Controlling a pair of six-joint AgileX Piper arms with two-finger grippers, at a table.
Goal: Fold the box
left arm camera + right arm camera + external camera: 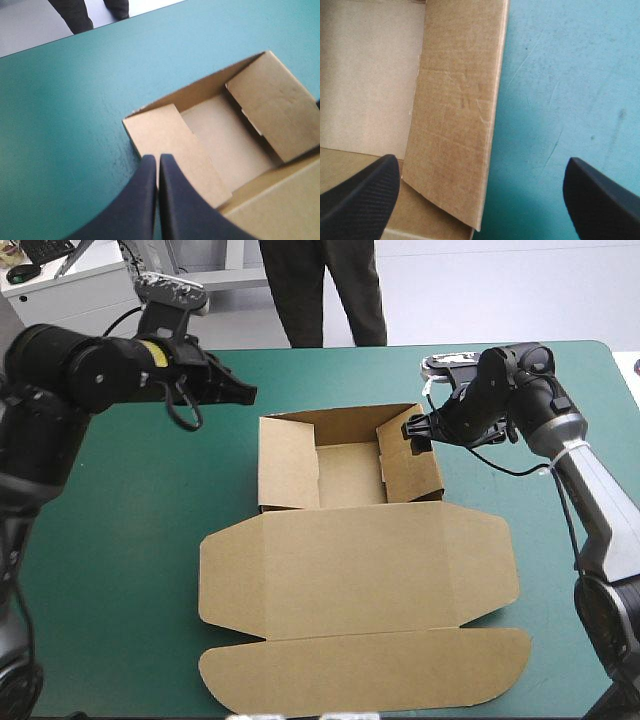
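Teal-green table [120,540]: brown box [350,570] part-formed, far walls raised, lid flat. Left gripper [157,159] jaws together, near left wall. Right gripper [415,430] jaws apart, astride right wall.

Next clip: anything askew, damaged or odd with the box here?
Nothing damaged or spilled. The box is only half formed: its left side flap and right side flap lean inward over the tray floor instead of standing upright. The right gripper, fingers open, straddles the right side flap.
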